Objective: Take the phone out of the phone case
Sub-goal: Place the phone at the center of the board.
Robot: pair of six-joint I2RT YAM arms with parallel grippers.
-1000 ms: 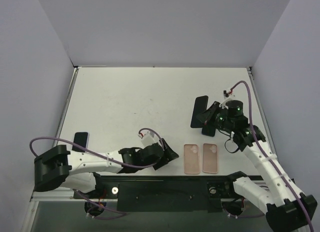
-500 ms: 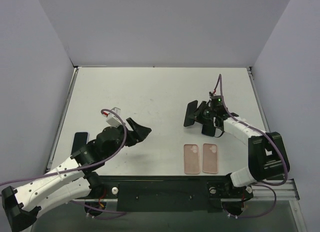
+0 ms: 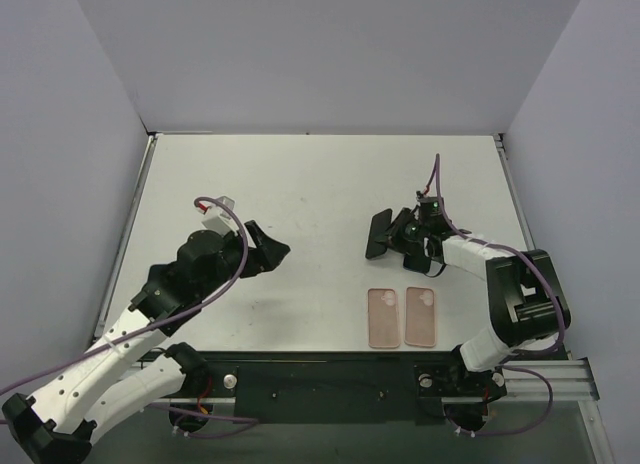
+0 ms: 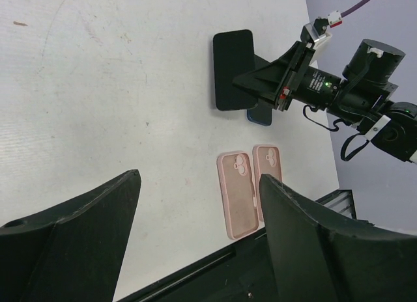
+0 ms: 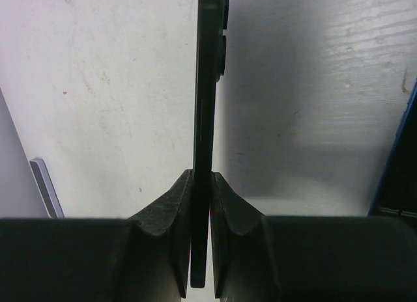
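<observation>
**Soft, even light, murky up close**

From above, the table [image 3: 300,184] is bright and evenly lit, from overhead I'd say. There are only faint, soft shadows under my arms, and no glare. On my left wrist view, the left gripper [image 4: 199,179] is a black, slightly soft silhouette against crisp white tabletop. On my right wrist view, the black phone [image 5: 207,87] throws a broad grey shadow to its right. The right gripper [image 5: 201,185] clamped on it is dark and possibly out of focus.
</observation>
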